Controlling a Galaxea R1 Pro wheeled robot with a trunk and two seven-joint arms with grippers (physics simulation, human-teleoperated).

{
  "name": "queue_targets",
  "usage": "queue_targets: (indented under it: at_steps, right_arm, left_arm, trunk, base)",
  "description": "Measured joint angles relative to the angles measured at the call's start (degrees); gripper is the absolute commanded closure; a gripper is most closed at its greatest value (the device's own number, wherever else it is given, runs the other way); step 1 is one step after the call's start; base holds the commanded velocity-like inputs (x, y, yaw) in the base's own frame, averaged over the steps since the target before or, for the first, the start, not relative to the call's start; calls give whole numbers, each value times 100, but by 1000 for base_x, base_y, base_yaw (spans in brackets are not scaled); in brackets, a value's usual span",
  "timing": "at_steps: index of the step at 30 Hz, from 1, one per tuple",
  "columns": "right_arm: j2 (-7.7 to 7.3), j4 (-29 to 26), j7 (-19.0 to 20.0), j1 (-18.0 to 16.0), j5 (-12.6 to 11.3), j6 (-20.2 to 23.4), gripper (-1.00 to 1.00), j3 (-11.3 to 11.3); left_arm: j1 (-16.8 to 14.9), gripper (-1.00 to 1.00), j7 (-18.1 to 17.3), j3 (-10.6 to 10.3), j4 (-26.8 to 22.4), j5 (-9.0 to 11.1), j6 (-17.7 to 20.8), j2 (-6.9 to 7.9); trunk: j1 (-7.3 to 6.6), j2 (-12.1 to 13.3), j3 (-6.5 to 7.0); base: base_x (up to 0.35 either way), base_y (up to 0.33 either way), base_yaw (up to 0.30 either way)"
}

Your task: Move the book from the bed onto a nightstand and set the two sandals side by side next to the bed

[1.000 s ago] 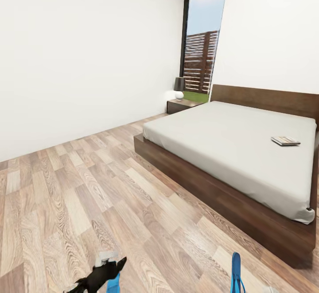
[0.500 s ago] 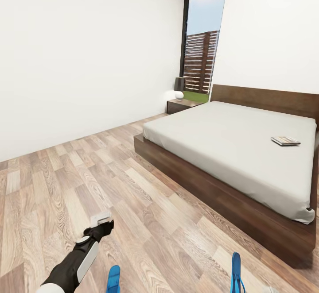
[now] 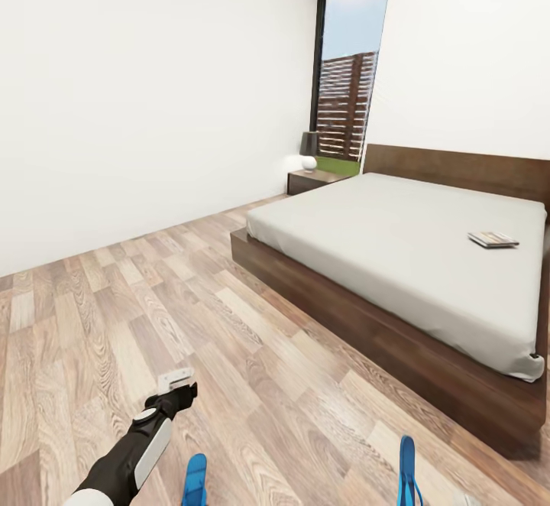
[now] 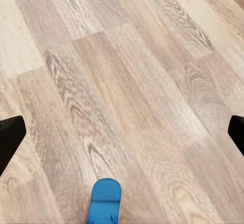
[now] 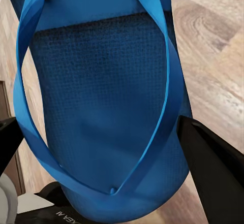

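Observation:
One blue sandal point(image 3: 196, 481) lies flat on the wood floor at the bottom of the head view; its tip point(image 4: 105, 201) shows in the left wrist view. My left gripper point(image 3: 177, 387) hovers just beyond it, open and empty, its fingers point(image 4: 10, 140) spread far apart. The second sandal point(image 3: 407, 471) stands on edge at the lower right, held in my right gripper point(image 5: 112, 148), which is shut on it. Further right, the book point(image 3: 493, 240) lies on the pale mattress of the bed point(image 3: 397, 246). The nightstand point(image 3: 309, 181) stands at the bed's far corner.
A small lamp point(image 3: 308, 150) with a white globe sits on the nightstand. A tall dark-framed window point(image 3: 344, 93) shows a slatted fence and grass. The bed's dark wooden frame point(image 3: 367, 322) runs diagonally across the right side. Open wood-plank floor point(image 3: 153, 292) spreads to the left.
My left arm has risen and reached forward away from the blue sandal, which now lies alone on the floor. The right gripper still holds the other sandal.

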Motion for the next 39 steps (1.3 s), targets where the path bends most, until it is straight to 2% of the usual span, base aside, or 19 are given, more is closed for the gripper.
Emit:
queue_targets:
  at_steps: [5, 9, 11, 14, 18, 24, 27, 33, 39]
  right_arm:
    - [-6, 1, 0, 0, 0, 0, 100, -5]
    - [-8, 2, 0, 0, 0, 0, 100, -5]
    - [-9, 0, 0, 0, 0, 0, 100, -5]
    - [-9, 1, 0, 0, -1, 0, 100, -12]
    - [-9, 1, 0, 0, -1, 0, 100, -12]
    - [-9, 1, 0, 0, -1, 0, 100, -12]
    - [-9, 1, 1, 0, -1, 0, 100, -12]
    - [-9, 0, 1, 0, -1, 0, 100, -12]
    - [-9, 1, 0, 0, 0, 0, 100, -5]
  left_arm:
    - [0, -100, 0, -102, 3, -2, 3, -52]
    - [1, -100, 0, -435, 30, 2, 4, -77]
    - [1, -100, -8, -673, 45, 11, 13, -79]
    - [1, -100, -27, -892, 55, 16, 137, -65]
    - [1, -100, -108, -943, 54, 14, 375, -49]
    - [1, -100, -899, -957, 53, 14, 624, -20]
    - [0, -100, -1056, -953, 50, 21, 838, -9]
    - [-16, -100, -1146, -926, 3, 27, 1721, 6]
    - [-31, -100, -968, -906, -2, 5, 1868, 14]
  trunk:
    - [110, -201, -90]
    - [198, -361, -162]
    - [242, -441, -198]
    - [242, -443, -198]
    - [242, -443, -198]
    - [242, -443, -198]
    - [242, -443, -198]
    - [242, -443, -198]
    - [352, -642, -287]
  base:
    - [0, 0, 0]
    - [0, 0, 0]
    - [0, 0, 0]
    - [0, 0, 0]
    - [0, 0, 0]
    - [0, 0, 0]
    - [0, 0, 0]
    - [0, 0, 0]
    - [0, 0, 0]
